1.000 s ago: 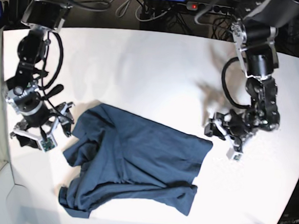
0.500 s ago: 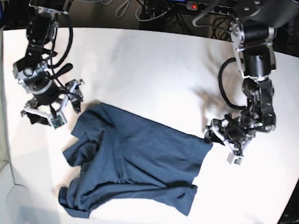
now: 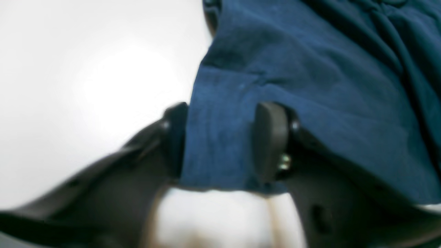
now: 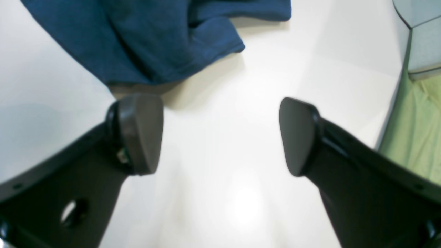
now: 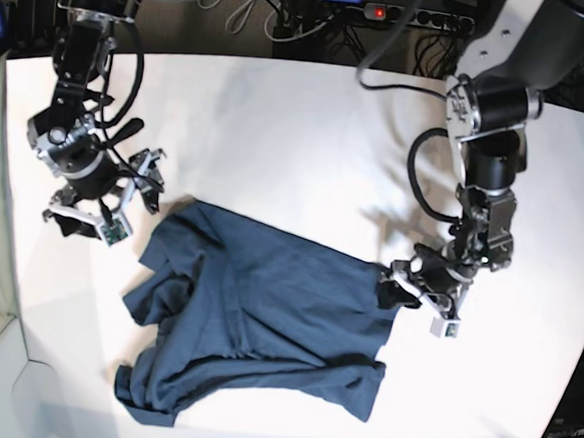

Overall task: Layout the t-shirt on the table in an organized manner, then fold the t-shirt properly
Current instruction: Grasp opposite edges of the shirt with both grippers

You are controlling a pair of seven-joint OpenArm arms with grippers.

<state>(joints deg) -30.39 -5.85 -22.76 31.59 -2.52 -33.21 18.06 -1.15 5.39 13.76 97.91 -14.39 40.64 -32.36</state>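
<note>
Compared with a second ago, left gripper (image 5: 400, 285) now straddles the corner of the t-shirt (image 5: 265, 312), cloth between parted fingers (image 3: 270, 137); a firm pinch cannot be confirmed. Shirt lies rumpled on the table (image 5: 298, 129). Right gripper (image 4: 220, 134), repositioned near the shirt's opposite edge, gapes wide, empty.

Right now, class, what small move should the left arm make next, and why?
Probably close the left gripper on the t-shirt. In the left wrist view its fingers straddle the shirt's corner with cloth between them, not yet pinched. The right gripper stands open over bare table.
</note>
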